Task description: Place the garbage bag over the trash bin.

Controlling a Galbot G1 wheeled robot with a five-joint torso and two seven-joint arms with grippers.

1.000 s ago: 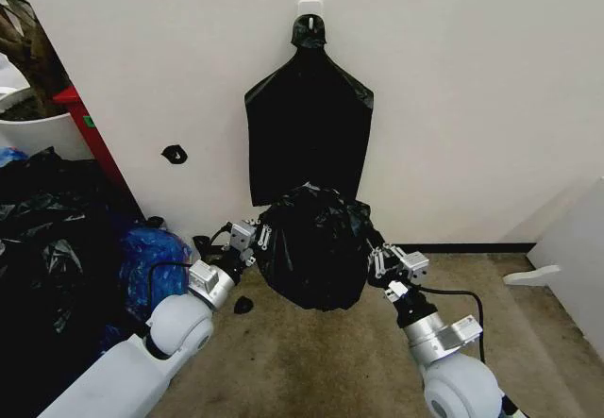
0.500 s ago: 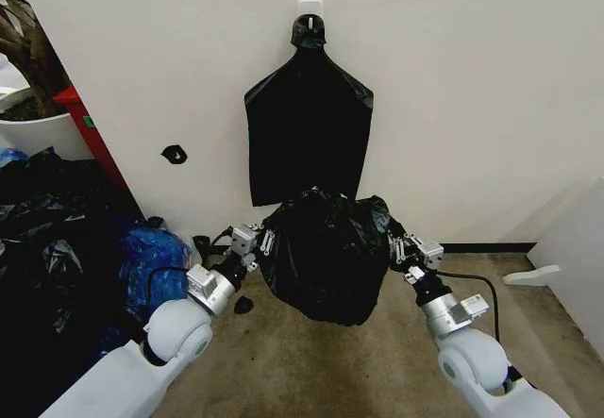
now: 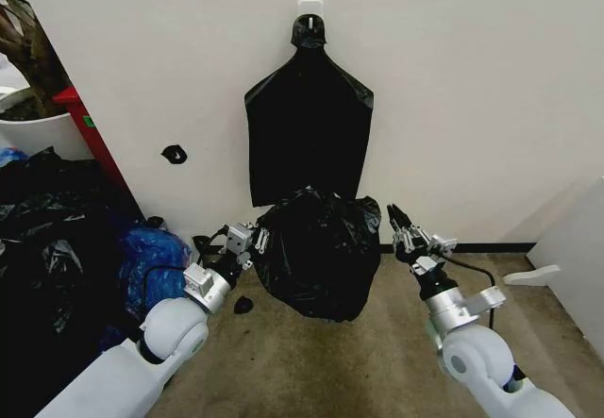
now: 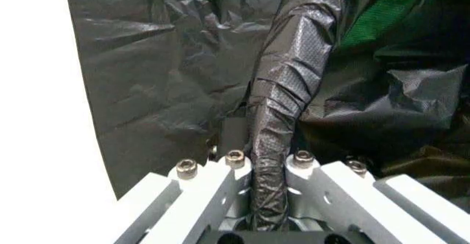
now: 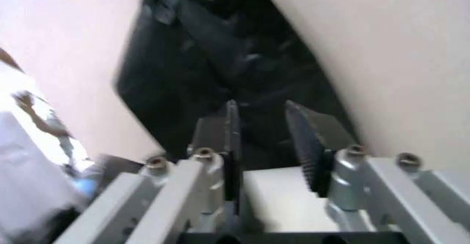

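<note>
Left hand [image 3: 257, 241] clamped on a twisted fold of the crinkled glossy black plastic garbage bag [image 3: 316, 253]. Right hand [image 3: 397, 220] parted, empty, just beside the bag.

1. 1 crinkled glossy black plastic garbage bag [image 3: 316, 253].
2. 1 flat smooth black bag [image 3: 307, 130] on a wall hook.
3. 2 silver metal grippers: left [image 3: 257, 240], right [image 3: 394, 218].
4. 1 white plant pot [image 3: 38, 133].

White rounded arms, silver pincers, black cables
</note>
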